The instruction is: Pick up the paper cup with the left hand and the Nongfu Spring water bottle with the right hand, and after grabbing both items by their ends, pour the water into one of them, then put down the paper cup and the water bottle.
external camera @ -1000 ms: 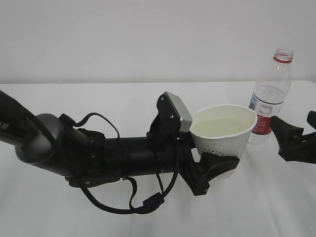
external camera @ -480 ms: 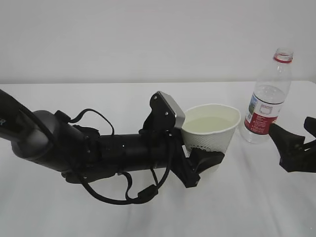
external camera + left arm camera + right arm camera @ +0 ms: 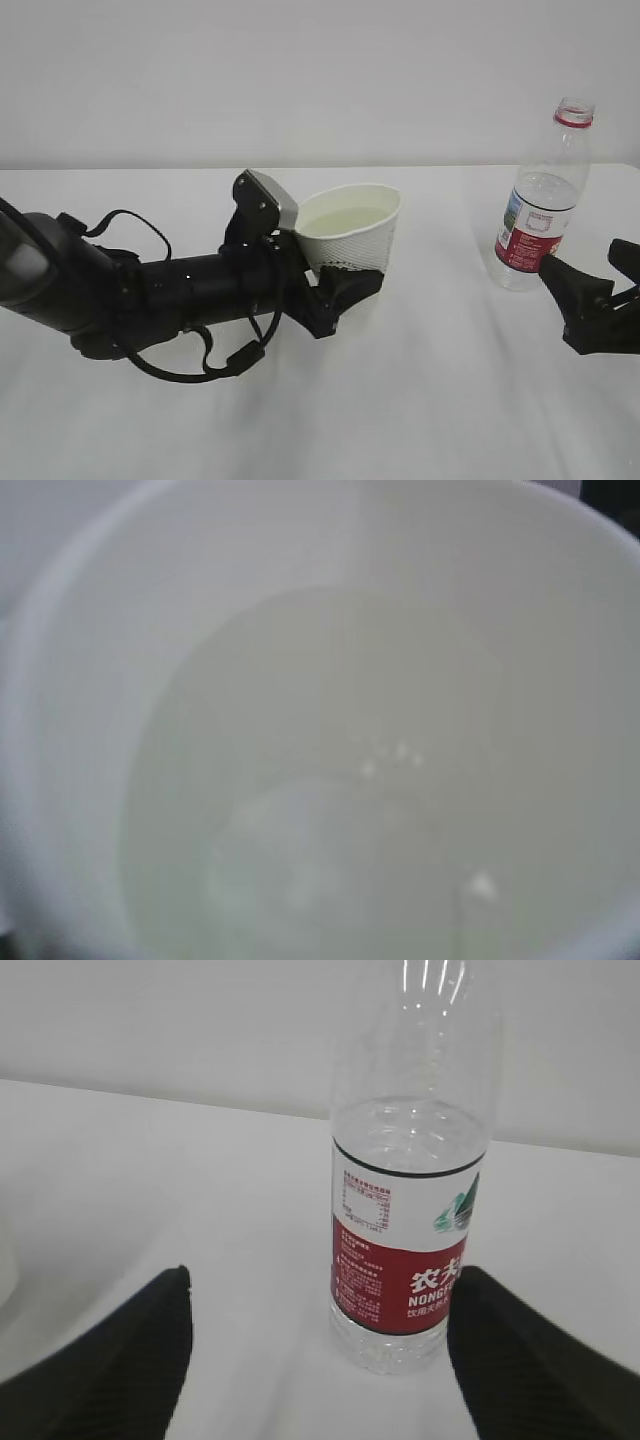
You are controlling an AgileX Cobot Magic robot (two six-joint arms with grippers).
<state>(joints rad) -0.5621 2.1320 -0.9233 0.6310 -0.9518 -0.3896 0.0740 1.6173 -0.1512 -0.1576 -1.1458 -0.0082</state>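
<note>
The white paper cup (image 3: 352, 240) stands upright with my left gripper (image 3: 345, 278) shut on its lower part; one black finger (image 3: 352, 286) crosses its base. Water (image 3: 345, 215) fills much of the cup. The left wrist view looks straight into the paper cup (image 3: 60, 730) at the water (image 3: 330, 780); no fingers show there. The Nongfu Spring water bottle (image 3: 540, 200) stands uncapped at the right, partly filled. My right gripper (image 3: 598, 300) is open and a little short of it. The right wrist view has the bottle (image 3: 410, 1210) beyond the right gripper (image 3: 322, 1290), untouched.
A white cloth covers the table (image 3: 450, 400), and a plain white wall (image 3: 300, 80) rises behind its far edge. My left arm (image 3: 120, 290) with looping cables lies low across the left half of the table.
My left arm has carried the cup leftward and lower, away from the bottle. The right gripper has drawn back slightly from the bottle and stays open.
</note>
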